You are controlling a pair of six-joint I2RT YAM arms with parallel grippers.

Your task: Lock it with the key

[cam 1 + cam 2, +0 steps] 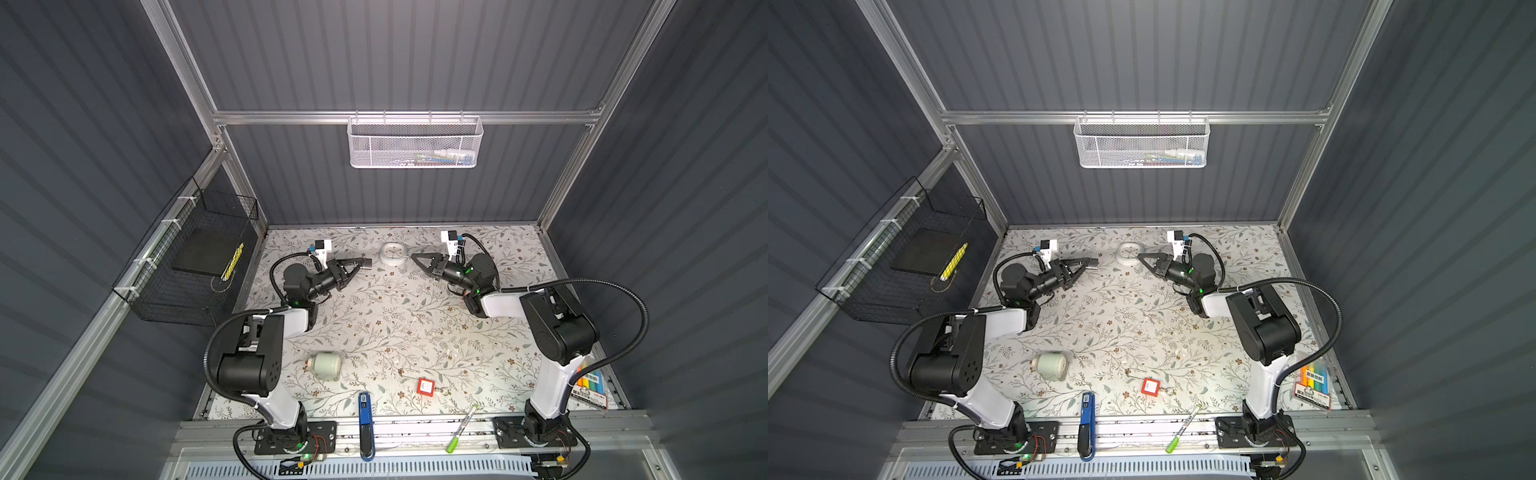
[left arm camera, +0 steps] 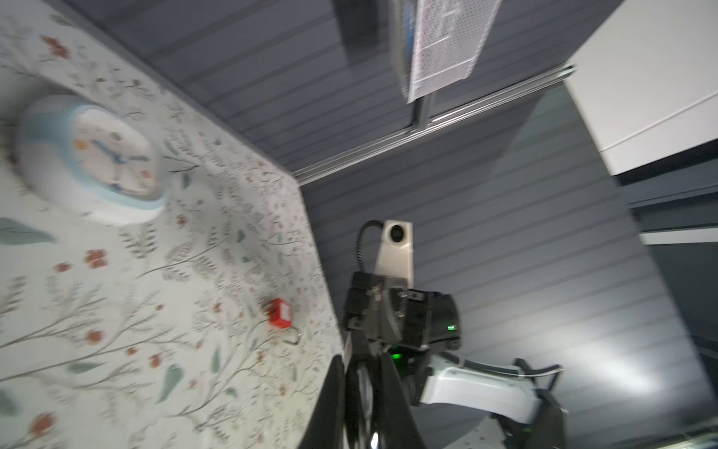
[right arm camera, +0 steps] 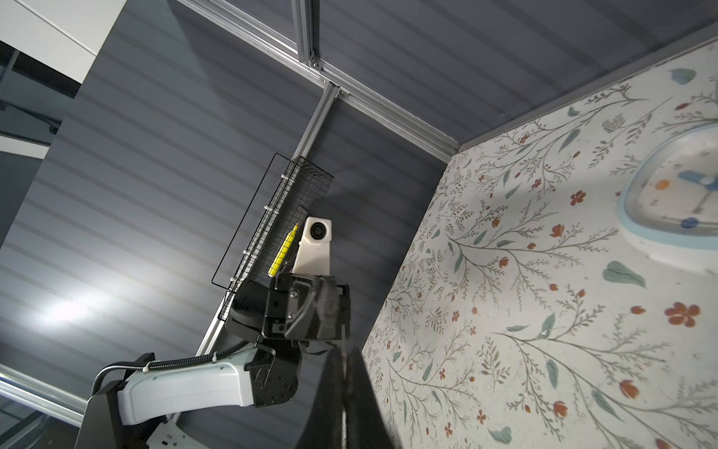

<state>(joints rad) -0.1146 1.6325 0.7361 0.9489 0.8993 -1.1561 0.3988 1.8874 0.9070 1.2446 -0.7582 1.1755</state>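
Observation:
A small red padlock lies on the floral table near the front, with a thin metal shackle on one side and a small ring on the other. It also shows in the left wrist view, as the padlock. My left gripper hovers at the back left, shut on a small silvery metal piece. I cannot tell if that piece is the key. My right gripper is shut at the back right, pointing at the left one, and I make out a thin metal piece between its fingers.
A white clock lies between the two grippers at the back. A pale canister, a blue stapler, a green marker and a marker pack sit along the front. A black wire basket hangs on the left wall.

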